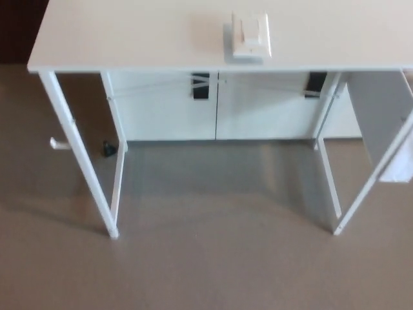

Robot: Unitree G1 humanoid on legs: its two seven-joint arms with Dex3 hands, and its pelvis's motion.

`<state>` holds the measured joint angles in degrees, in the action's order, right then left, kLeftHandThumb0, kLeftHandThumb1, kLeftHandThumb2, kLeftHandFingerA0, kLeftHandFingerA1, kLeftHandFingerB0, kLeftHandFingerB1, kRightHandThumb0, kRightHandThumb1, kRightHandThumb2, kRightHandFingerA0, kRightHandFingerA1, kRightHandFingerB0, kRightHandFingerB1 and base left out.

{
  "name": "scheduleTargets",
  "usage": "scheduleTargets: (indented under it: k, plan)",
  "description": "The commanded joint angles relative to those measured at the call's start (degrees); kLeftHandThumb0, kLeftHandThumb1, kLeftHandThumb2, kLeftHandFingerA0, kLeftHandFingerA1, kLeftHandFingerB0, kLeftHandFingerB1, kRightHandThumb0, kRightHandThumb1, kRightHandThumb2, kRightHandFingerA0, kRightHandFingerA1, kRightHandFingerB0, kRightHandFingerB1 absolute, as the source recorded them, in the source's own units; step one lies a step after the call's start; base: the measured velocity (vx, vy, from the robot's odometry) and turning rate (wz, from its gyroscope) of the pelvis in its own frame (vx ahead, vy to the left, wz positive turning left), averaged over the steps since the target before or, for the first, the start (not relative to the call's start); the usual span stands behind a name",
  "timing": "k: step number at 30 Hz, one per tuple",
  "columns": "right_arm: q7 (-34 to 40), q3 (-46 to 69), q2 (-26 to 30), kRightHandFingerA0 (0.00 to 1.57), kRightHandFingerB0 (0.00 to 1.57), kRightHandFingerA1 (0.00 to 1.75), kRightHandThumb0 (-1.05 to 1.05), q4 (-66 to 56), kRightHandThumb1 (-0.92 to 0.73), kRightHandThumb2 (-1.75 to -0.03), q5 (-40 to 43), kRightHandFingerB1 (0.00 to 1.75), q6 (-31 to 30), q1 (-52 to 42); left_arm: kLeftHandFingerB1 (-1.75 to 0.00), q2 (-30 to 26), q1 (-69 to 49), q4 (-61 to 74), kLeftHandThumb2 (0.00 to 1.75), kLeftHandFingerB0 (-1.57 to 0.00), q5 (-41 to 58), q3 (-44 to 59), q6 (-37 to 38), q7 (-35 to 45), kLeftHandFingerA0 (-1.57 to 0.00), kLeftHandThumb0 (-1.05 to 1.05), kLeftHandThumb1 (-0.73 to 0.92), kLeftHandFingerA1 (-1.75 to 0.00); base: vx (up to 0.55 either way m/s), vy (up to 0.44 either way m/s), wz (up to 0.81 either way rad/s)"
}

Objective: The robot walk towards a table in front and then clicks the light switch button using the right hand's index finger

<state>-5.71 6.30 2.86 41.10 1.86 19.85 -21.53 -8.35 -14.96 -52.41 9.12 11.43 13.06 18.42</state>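
White table (129, 39), thin white legs, standing on a brown floor (213, 258) and filling the upper part of the head view; a white light switch (248, 35) is lying flat on the tabletop, right of centre and close to the near edge. White cabinet doors (258, 106) with dark handles are showing behind the legs. No robot hand is appearing, so finger state cannot be told.

No robot arm, hand or body part visible in head view.
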Motion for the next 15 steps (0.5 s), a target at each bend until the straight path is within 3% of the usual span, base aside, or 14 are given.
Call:
scheduleTargets:
  k: [1, 3, 4, 6, 7, 8, 9, 11, 14, 15]
  plan:
    - [-0.12, -0.3, 0.58, 0.56, 0.38, 0.96, -0.18, -0.63, -0.45, -0.78, -0.26, 0.7, 0.95, -0.07, -0.76, -1.06, 0.47, -0.33, 0.76, -0.15, -1.18, -0.11, 2.45, -1.17, -0.18, -0.78, 0.74, -1.0, 0.37, 0.473, -0.49]
    - [-0.27, -0.66, 1.14, 0.56, 0.38, 0.93, -0.2, 0.19, -0.45, -0.78, -0.73, 0.69, 1.62, 0.2, -0.76, -0.97, 0.57, -1.01, 0.79, -0.12, -1.39, -0.16, 3.29, -1.81, -0.11, -0.74, 0.71, -1.06, 0.36, 0.446, -0.3]
    - [0.06, -0.77, 1.22, 0.56, 0.39, 0.92, -0.18, 0.39, -0.47, -0.76, -0.98, 0.68, 1.57, 0.24, -0.78, -0.94, 0.49, -1.06, 0.87, -0.08, -1.37, -0.18, 3.52, -1.84, -0.1, -0.71, 0.69, -1.25, 0.32, 0.219, -0.01]
    - [0.31, -0.73, 1.05, 0.57, 0.39, 0.94, -0.17, 0.28, -0.46, -0.78, -0.84, 0.69, 1.32, 0.1, -0.78, -0.86, 0.38, -1.02, 0.93, -0.07, -1.36, -0.19, 3.75, -2.05, -0.11, -0.68, 0.68, -1.33, 0.29, 0.168, -0.01]
    - [0.29, -0.78, 1.03, 0.56, 0.38, 0.93, -0.19, 0.33, -0.47, -0.78, -0.82, 0.69, 1.35, 0.21, -0.75, -1.0, 0.48, -1.14, 0.98, 0.0, -2.02, -0.46, 4.1, -2.99, 0.0, -0.63, 0.66, -1.15, 0.28, 0.141, 0.11]
    - [0.41, -0.93, 1.1, 0.56, 0.38, 0.93, -0.19, 0.58, -0.47, -0.78, -1.07, 0.69, 1.44, 0.49, -0.75, -1.23, 0.63, -1.35, 0.98, 0.0, -2.97, -0.86, 4.63, -4.24, 0.0, -0.63, 0.66, -1.15, 0.27, 0.107, 0.11]
    - [0.39, -0.86, 0.9, 0.56, 0.39, 0.93, -0.18, 0.69, -0.46, -0.77, -0.91, 0.69, 1.76, 0.42, -0.52, -1.81, 0.12, -0.97, 1.18, 0.0, -6.19, -2.5, 5.96, -7.89, 0.0, -0.6, 0.57, -0.61, 0.26, 0.068, 0.13]
    - [0.23, -0.63, 0.46, 0.57, 0.35, 0.9, -0.13, 0.21, -0.43, -0.84, -0.31, 0.69, 1.5, 0.29, -0.4, -1.93, -0.05, -0.72, 1.14, 0.0, -7.59, -3.41, 6.87, -10.73, 0.0, -0.56, 0.59, -0.5, 0.27, 0.015, 0.09]
    - [1.0, -0.29, -0.27, 0.48, 0.37, 0.97, -0.08, -1.47, -0.42, -0.85, 0.13, 0.72, 0.53, 0.52, -0.31, -2.02, 0.07, 0.49, 1.2, 0.0, -8.03, -4.09, 7.21, -11.95, 0.0, -0.54, 0.55, -0.49, 0.24, -0.058, 0.17]
    - [1.57, -0.41, -0.41, 0.44, 0.39, 0.88, -0.05, -2.55, -0.4, -0.85, -0.21, 0.74, 0.06, 0.15, -0.28, -2.12, -0.06, 0.82, 1.23, 0.0, -8.44, -4.44, 7.51, -12.45, 0.0, -0.52, 0.52, -0.49, 0.3, -0.104, 0.32]
